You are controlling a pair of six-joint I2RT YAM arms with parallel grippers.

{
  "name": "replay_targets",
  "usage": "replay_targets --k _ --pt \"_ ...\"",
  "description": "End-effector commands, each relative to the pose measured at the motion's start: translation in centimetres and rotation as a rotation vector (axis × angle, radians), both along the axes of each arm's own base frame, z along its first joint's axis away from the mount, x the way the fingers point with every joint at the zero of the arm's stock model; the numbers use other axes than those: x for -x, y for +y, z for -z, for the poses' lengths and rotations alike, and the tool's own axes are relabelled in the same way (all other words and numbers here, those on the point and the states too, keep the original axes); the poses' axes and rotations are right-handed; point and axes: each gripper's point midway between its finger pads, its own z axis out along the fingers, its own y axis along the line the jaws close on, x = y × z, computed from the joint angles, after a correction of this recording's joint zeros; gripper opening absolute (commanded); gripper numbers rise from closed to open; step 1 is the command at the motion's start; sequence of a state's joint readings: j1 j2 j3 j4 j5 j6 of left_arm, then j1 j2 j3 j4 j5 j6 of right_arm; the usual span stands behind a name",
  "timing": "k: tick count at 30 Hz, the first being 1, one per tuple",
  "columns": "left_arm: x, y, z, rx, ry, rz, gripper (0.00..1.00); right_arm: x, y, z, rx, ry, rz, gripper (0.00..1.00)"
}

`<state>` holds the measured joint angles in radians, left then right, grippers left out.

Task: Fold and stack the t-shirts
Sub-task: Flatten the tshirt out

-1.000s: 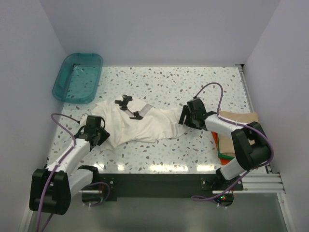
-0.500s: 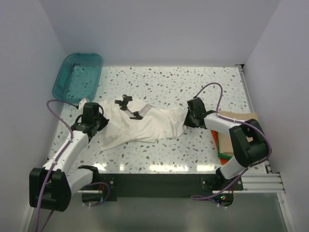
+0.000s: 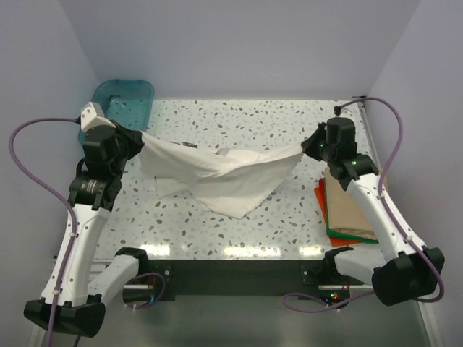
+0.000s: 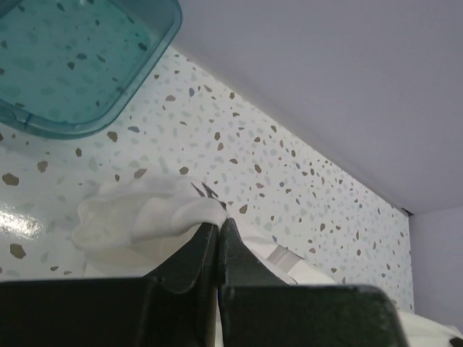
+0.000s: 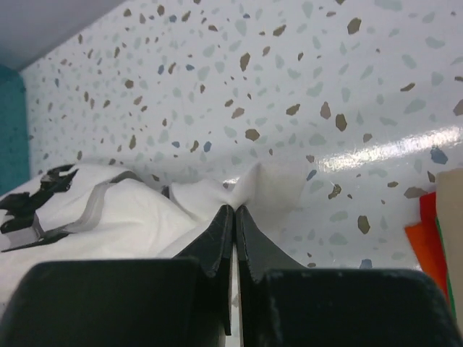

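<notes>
Two robot arms hold an off-white t-shirt [image 3: 217, 173] stretched between them above the middle of a speckled tabletop [image 3: 253, 119]. The upper edge runs nearly taut from one arm to the other. The rest of the cloth sags in loose, creased folds to a point toward the near edge. Whether that low point touches the tabletop cannot be told.

A stack of folded t-shirts [image 3: 354, 210] lies at the right edge, tan on top with orange-red and green edges showing beneath. A teal tub [image 3: 123, 97] sits in the far left corner, just behind the left arm.

The step in hand appears to be opening the shirt out so it can be laid flat for folding. To do it well, the two arms should hold the gripped corners level and pull apart evenly, enough to shake out the creases without tearing the cloth free. The shirt should then come down in the open middle, hanging part first, well apart from the tub and the stack.

The left pincer [image 3: 137, 139] is pressed together, pinching a bunched corner of the shirt at its very tips. The right pincer [image 3: 307, 148] is likewise pressed together, nipping a small tuft at the opposite end.
</notes>
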<state>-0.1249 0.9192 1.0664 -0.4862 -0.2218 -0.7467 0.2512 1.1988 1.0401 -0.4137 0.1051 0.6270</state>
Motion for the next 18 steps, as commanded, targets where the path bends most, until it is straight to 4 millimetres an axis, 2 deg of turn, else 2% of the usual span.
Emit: replay_targets --k 1,2,3,5,6,7,8,10,11,13,14,16,17,18 --pt "1.6 0.8 -5.7 -0.036 -0.112 -0.011 0.0 2.1 -1.6 -5.2 0.007 -0.068 0.004 0.0" --pt "2.0 0.7 -6.6 -0.032 -0.131 -0.002 0.0 2.3 -2.1 -7.0 0.006 -0.104 0.017 0.0" --pt "2.5 0.7 -7.6 -0.03 -0.155 0.0 0.0 2.7 -2.3 -8.1 0.008 -0.123 0.017 0.0" --pt "3.7 0.7 -10.4 -0.02 -0.217 0.006 0.0 4.2 -3.2 -11.2 0.01 -0.182 0.037 0.0" --pt "4.0 0.6 -11.1 -0.017 -0.232 0.014 0.0 4.7 -3.4 -12.3 0.011 -0.204 0.042 0.0" --pt "4.6 0.6 -12.8 -0.01 -0.27 0.018 0.0 5.4 -3.7 -12.9 0.015 -0.208 0.046 0.0" --pt "5.0 0.4 -13.6 -0.001 -0.289 0.029 0.0 6.2 -4.0 -15.1 0.009 -0.259 0.055 0.0" --pt "5.5 0.1 -15.2 0.021 -0.328 0.041 0.0 7.1 -4.4 -16.7 0.018 -0.286 0.061 0.0" --pt "5.4 -0.2 -15.4 0.03 -0.334 0.055 0.0 7.7 -4.8 -18.6 0.017 -0.332 0.072 0.0" --pt "4.9 -1.0 -16.2 0.059 -0.352 0.088 0.0 7.9 -5.3 -20.0 0.031 -0.364 0.091 0.0" --pt "3.9 -1.4 -15.8 0.069 -0.336 0.103 0.0 7.5 -5.3 -20.8 0.034 -0.377 0.091 0.0" --pt "2.4 -2.5 -15.9 0.091 -0.338 0.147 0.0 6.3 -4.8 -21.4 0.03 -0.385 0.075 0.0" --pt "0.7 -2.9 -14.9 0.097 -0.31 0.159 0.0 4.7 -4.4 -21.1 0.036 -0.367 0.067 0.0" --pt "-0.5 -3.3 -15.2 0.101 -0.33 0.17 0.0 3.8 -3.9 -21.1 0.031 -0.365 0.047 0.0"
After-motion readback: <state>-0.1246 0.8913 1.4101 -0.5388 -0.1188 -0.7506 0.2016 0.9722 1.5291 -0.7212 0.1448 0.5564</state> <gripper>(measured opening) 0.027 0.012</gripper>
